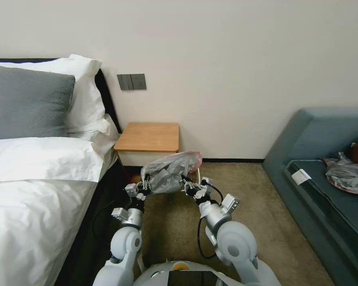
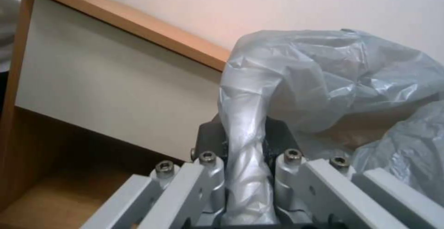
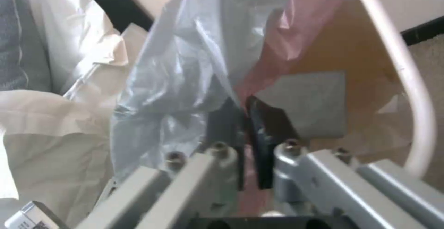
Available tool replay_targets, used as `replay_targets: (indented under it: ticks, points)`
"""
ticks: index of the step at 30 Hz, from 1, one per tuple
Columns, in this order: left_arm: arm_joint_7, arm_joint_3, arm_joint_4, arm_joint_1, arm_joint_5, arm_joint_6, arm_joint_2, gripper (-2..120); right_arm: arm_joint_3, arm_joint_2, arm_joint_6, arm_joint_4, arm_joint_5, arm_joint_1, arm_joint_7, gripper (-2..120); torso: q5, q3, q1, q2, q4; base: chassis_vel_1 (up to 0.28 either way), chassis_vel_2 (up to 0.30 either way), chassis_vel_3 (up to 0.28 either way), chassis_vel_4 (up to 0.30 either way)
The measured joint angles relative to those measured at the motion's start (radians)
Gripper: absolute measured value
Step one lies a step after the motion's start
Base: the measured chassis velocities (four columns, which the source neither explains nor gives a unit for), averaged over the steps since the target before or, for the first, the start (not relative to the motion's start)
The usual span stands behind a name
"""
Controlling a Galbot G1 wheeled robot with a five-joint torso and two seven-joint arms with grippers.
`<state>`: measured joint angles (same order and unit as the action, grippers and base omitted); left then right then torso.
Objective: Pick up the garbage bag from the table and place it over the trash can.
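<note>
Garbage bag: thin, shiny, crinkly grey plastic with a pink rim. It is puffed up and held in the air between the two grippers, in front of the table.
Bag up close: in the left wrist view the plastic is see-through and full of folds, and one part is twisted into a tight rope.
Left gripper: its fingers are closed tight on the twisted grey part, at the bag's left side.
Right gripper: its dark pads are pressed together on the pink rim, at the bag's right side.
Trash can: smooth pale plastic with a round rim, just behind and under the bag.
Table: flat orange-brown wood top, white front, square shape, against the wall.
Bed: soft white sheets and a grey pillow, beside the table.
Floor: rough brownish carpet.
</note>
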<state>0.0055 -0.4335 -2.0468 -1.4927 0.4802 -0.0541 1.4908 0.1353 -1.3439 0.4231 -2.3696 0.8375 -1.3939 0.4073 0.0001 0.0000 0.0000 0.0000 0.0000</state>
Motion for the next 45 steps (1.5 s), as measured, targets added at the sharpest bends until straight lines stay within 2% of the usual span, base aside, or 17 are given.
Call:
replay_targets:
  ticks: [2, 21, 31, 36, 40, 42, 44, 45]
  points:
    - [-0.002, -0.001, 0.003, 0.001, 0.000, 0.001, 0.003, 7, 0.001, 0.001, -0.001, -0.007, -0.011, -0.009, 0.000, 0, -0.0001, 0.000, 0.000, 0.000, 0.0000, 0.000, 0.000, 0.000, 0.000]
    - [-0.009, -0.021, 0.000, 0.011, 0.018, 0.007, 0.031, 7, 0.029, 0.048, -0.015, -0.085, -0.110, -0.168, -0.034, 0, 0.0000, 0.000, 0.000, 0.000, -0.0001, 0.000, 0.000, 0.000, 0.000]
    - [-0.017, -0.021, -0.019, 0.001, 0.058, 0.027, 0.034, 7, 0.077, 0.070, -0.043, -0.069, -0.167, -0.190, -0.061, 0, -0.0001, 0.000, 0.000, 0.000, 0.0000, 0.000, 0.000, 0.000, 0.000]
    - [-0.023, -0.019, -0.029, -0.003, 0.091, 0.044, 0.027, 7, 0.090, 0.073, -0.071, -0.030, -0.243, -0.183, -0.086, 0, -0.0001, 0.000, 0.000, 0.000, 0.0000, 0.000, 0.000, 0.000, 0.000]
    - [-0.024, -0.016, -0.035, -0.011, 0.109, 0.054, 0.024, 7, 0.099, 0.080, -0.120, 0.034, -0.391, -0.184, -0.122, 0, 0.0000, 0.000, 0.000, 0.000, 0.0000, 0.000, 0.000, 0.000, 0.000]
    - [-0.024, -0.016, -0.035, -0.012, 0.110, 0.054, 0.024, 7, 0.101, 0.081, -0.129, 0.043, -0.419, -0.187, -0.130, 0, 0.0000, 0.000, 0.000, 0.000, 0.0000, 0.000, 0.000, 0.000, 0.000]
    - [-0.026, -0.017, -0.035, -0.013, 0.110, 0.054, 0.024, 7, 0.110, 0.084, -0.151, 0.053, -0.490, -0.205, -0.154, 10, 0.0001, 0.000, 0.000, 0.000, 0.0000, 0.000, 0.000, 0.000, 0.000]
    - [-0.026, -0.017, -0.035, -0.013, 0.110, 0.054, 0.024, 7, 0.110, 0.084, -0.151, 0.053, -0.490, -0.205, -0.154, 10, 0.0001, 0.000, 0.000, 0.000, 0.0000, 0.000, 0.000, 0.000, 0.000]
